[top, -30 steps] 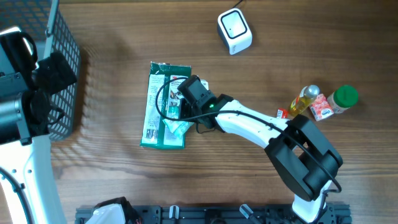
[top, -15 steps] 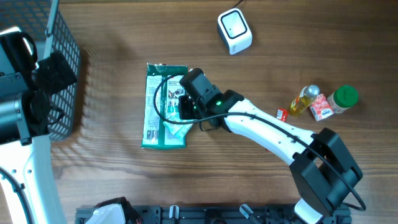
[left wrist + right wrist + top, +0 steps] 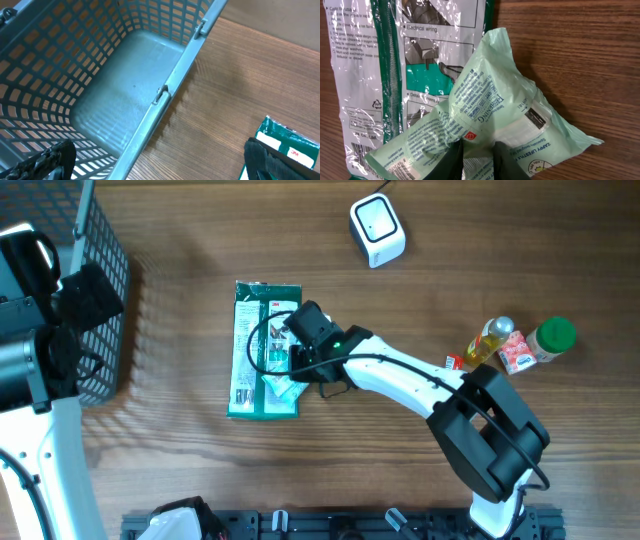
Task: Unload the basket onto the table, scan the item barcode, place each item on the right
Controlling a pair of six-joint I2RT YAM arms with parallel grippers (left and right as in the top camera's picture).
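Right arm reaches from the near edge of the table [image 3: 420, 290] toward its middle. Right gripper [image 3: 480, 159] is part open over the near edge of a pale green pouch [image 3: 495, 100]: the two dark fingers [image 3: 454, 161] sit close together with the film beneath them. The pouch is crumpled and partly raised, with its printed back and a small dark label facing up. It lies across the right half of a flat green-and-clear packet [image 3: 365, 75] and touches it, and its right corner sticks out over bare wood. From overhead, the packet [image 3: 250, 350] lies lengthwise near the middle of the table, a little toward the left edge, with the pouch [image 3: 282, 388] over its near right part. I cannot make out a barcode on the pouch in any view. Toward the right edge stands a tight group: a bottle [image 3: 490, 340] of yellow liquid, a small red-and-white carton [image 3: 517, 357] and a green-capped jar [image 3: 555, 335]. Left gripper [image 3: 157, 155] is spread wide and holds nothing; it hangs above a grey mesh basket [image 3: 105, 290] at the left edge. The wrist view shows the basket's bare floor and one packet corner. A white scanner [image 3: 377, 230] sits at the far edge, well apart from the pouch.
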